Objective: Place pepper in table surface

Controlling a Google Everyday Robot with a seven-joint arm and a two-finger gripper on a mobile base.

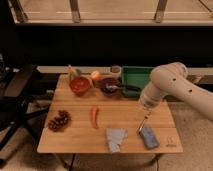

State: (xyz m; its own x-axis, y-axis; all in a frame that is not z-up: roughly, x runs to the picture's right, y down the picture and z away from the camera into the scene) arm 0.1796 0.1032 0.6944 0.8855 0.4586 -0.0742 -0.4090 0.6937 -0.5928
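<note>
Pepper lies mid table surface, apart from gripper; grey cloth, blue object at front; 2 bowls, green tray behind. Arm bends down from right, gripper over blue object, grip state cannot tell.

The slender orange-red pepper was laid mid-way across the light wooden plank table surface, with a round orange-red bowl set behind it and a green rectangular tray at the back right. The gripper was positioned right of the pepper, beside a flat blue object.
</note>
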